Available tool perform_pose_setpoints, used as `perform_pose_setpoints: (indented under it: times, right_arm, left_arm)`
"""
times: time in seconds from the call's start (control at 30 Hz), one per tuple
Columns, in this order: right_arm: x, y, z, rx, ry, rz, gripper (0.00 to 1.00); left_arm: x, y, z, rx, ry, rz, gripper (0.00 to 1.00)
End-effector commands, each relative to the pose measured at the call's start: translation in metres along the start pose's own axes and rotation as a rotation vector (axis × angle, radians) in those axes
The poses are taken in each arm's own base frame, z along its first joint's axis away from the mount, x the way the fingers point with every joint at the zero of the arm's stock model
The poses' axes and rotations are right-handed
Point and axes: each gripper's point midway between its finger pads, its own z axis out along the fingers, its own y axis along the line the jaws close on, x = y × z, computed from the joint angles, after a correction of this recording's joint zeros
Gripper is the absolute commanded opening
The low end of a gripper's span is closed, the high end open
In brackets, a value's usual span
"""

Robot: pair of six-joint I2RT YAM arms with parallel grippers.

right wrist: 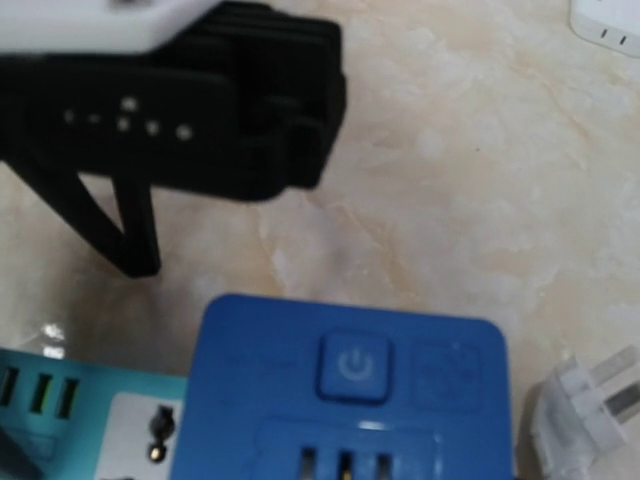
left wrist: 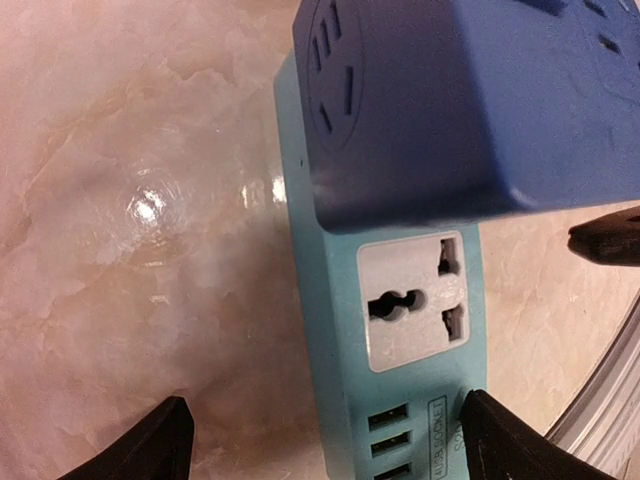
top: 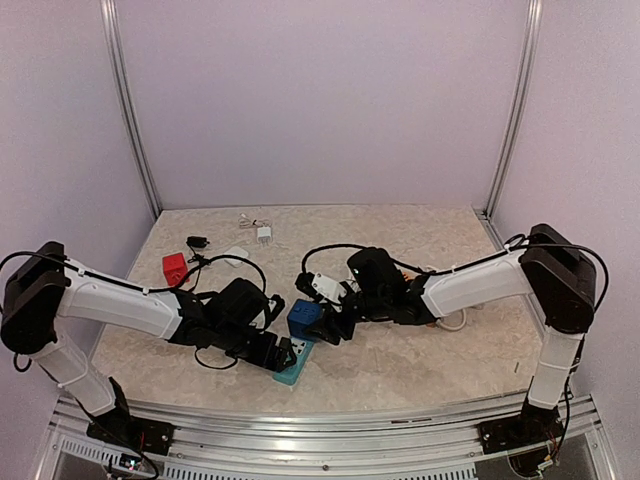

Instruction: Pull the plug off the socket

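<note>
— So, plug position?
— Blue plug block [top: 304, 318], seated on the far end of the teal socket strip [left wrist: 325, 380], close to the near edge of the surface [top: 420, 365], a little left of its middle.
— And the left jaws?
— Wide apart, straddling the strip's near end by the USB ports [left wrist: 390, 445]; one fingertip [left wrist: 510, 440] over the strip's edge, the other off on the bare surface. Not yet pinning anything.
— And the right jaws?
— Up against the block; still apart.
— Best way to pull?
— Probably clamp the strip first with the left, low and square. Then grip the block on two flat sides, well down its body. Pull straight along the pins, away from the socket face, no twisting. Otherwise likely to drag or tip the whole strip.
</note>
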Motion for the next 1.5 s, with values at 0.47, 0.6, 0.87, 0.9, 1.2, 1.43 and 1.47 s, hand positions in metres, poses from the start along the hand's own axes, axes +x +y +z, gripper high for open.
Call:
perform_pose_setpoints:
  times: [0.47,0.6,0.87,0.9,1.2,1.43,1.47]
  right_arm:
    - [-0.006,0.005,0.006,-0.022,0.012,-0.026,0.34]
    - [-0.018,0.009,-0.001,-0.049,-0.031,-0.004,0.25]
    - [-0.034,0.000,-0.010,-0.058,-0.078,0.070,0.18]
    - [-0.037,-0.002,-0.012,-0.061,-0.089,0.081,0.17]
    - [-0.043,-0.001,-0.022,-0.073,-0.123,0.058,0.15]
    - [-0.034,0.008,-0.023,-0.021,-0.087,-0.036,0.13]
    - [-0.037,0.008,-0.025,-0.025,-0.102,-0.031,0.13]
  left_arm:
    - [0.013,0.014,0.009,-0.038,0.050,-0.003,0.89]
    - [0.014,0.015,0.009,-0.044,0.053,-0.006,0.89]
    - [0.016,0.016,0.012,-0.045,0.065,-0.007,0.89]
    - [0.016,0.016,0.013,-0.046,0.066,-0.007,0.89]
    - [0.015,0.015,0.016,-0.045,0.073,-0.001,0.88]
    - [0.014,0.014,0.018,-0.043,0.081,0.003,0.88]
    - [0.015,0.014,0.018,-0.043,0.084,0.004,0.88]
